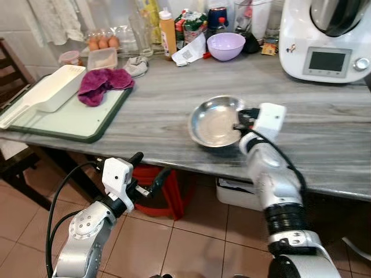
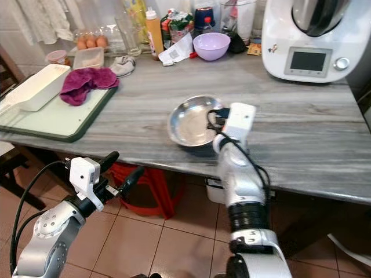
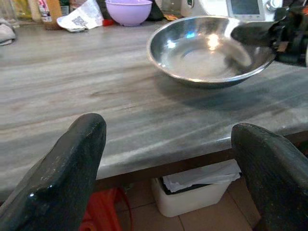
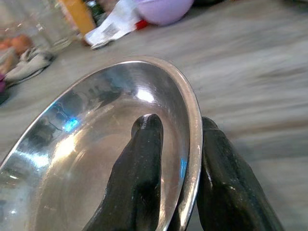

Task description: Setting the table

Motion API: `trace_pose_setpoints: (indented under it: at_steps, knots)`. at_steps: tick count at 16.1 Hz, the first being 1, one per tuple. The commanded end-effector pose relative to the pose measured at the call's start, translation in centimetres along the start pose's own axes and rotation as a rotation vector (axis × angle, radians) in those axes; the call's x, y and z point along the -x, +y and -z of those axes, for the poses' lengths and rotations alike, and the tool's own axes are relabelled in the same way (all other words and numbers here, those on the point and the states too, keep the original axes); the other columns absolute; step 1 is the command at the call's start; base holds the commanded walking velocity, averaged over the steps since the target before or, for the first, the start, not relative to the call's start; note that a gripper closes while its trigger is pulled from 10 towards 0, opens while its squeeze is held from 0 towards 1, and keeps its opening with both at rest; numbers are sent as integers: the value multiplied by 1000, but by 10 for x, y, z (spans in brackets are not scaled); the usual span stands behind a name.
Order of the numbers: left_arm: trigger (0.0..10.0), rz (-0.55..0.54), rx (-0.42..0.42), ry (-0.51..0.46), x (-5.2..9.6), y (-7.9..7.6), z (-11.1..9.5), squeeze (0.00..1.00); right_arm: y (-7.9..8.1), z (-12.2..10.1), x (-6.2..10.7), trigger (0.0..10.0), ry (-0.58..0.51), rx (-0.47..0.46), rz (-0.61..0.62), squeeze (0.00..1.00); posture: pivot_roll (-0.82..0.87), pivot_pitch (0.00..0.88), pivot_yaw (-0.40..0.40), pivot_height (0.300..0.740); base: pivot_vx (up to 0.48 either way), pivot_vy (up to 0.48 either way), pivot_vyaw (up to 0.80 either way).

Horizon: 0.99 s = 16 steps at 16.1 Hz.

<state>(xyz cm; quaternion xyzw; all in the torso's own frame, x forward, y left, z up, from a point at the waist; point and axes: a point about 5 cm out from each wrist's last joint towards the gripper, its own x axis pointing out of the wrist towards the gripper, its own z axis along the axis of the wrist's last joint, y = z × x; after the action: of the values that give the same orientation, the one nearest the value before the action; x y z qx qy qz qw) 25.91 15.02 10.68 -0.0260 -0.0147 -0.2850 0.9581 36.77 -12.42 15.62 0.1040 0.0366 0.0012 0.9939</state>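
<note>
A stainless steel bowl (image 1: 216, 121) is seen held just above the grey wood-grain desk (image 1: 156, 110), close to its near edge and roughly midway along it. The right pincer (image 4: 179, 159) is clamped on the bowl's right rim, with one black finger laid inside the bowl and the other pressed against the outside of the rim. The left pincer (image 2: 120, 168) is held just in front of the desk's near edge, over the tiled floor (image 1: 191, 243), with its two fingers spread apart and nothing between them; it is pointed toward the desk and the bowl. At the desk's left end a green cutting board (image 1: 69, 119) is laid, and on it a long white tray (image 1: 49, 90) and a crumpled magenta cloth (image 1: 101, 84) are placed side by side. Along the far edge a lilac bowl (image 1: 226, 45), an orange sauce bottle (image 1: 167, 33) and a carton of eggs (image 1: 102, 41) are lined up among other clutter. The far right corner is occupied by a white kitchen machine (image 1: 326, 40) with a small screen. Under the desk a red stool (image 1: 168, 191) and a white bin (image 1: 237, 194) are seen.
</note>
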Motion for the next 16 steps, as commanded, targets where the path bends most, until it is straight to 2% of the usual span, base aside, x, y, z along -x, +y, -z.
trace_pose_setpoints:
  at_steps: [1,2,4,5,8,9,10,12,15,16]
  knots:
    - [10000,-8,-3,7,3,1,0,0,10,-3,-4,10000,-8,-2,-28,0,-159,123,75,740,0,0,0]
    - [10000,-8,0,6,3,1,0,0,14,-1,-5,10000,-4,9,-49,0,-159,123,74,740,0,0,0]
    - [10000,-6,2,5,3,0,1,0,19,4,-5,10000,43,-34,-93,0,-157,124,74,740,0,0,0]
    - [10000,-5,2,5,3,0,1,0,19,7,-6,10000,47,-80,-87,0,-157,123,74,740,0,0,0]
    - [10000,-2,4,3,1,0,0,0,11,10,-9,10000,52,-76,-40,0,-158,122,81,740,0,0,0]
    - [10000,3,7,3,1,-1,1,0,8,12,-10,10000,63,-106,-30,0,-160,122,83,740,0,0,0]
    - [10000,10,8,3,0,-2,1,0,5,12,-10,10000,58,-94,-8,1000,-160,122,86,740,0,0,0]
    - [10000,19,9,4,0,-2,1,0,6,12,-11,10000,45,-117,-19,1000,-163,122,91,740,0,0,0]
    - [10000,33,10,8,-2,-3,1,0,8,12,-11,10000,33,-81,-12,1000,-166,122,90,740,0,0,0]
    - [10000,36,10,8,-2,-3,1,0,8,12,-11,10000,30,-96,-15,1000,-167,122,91,740,0,0,0]
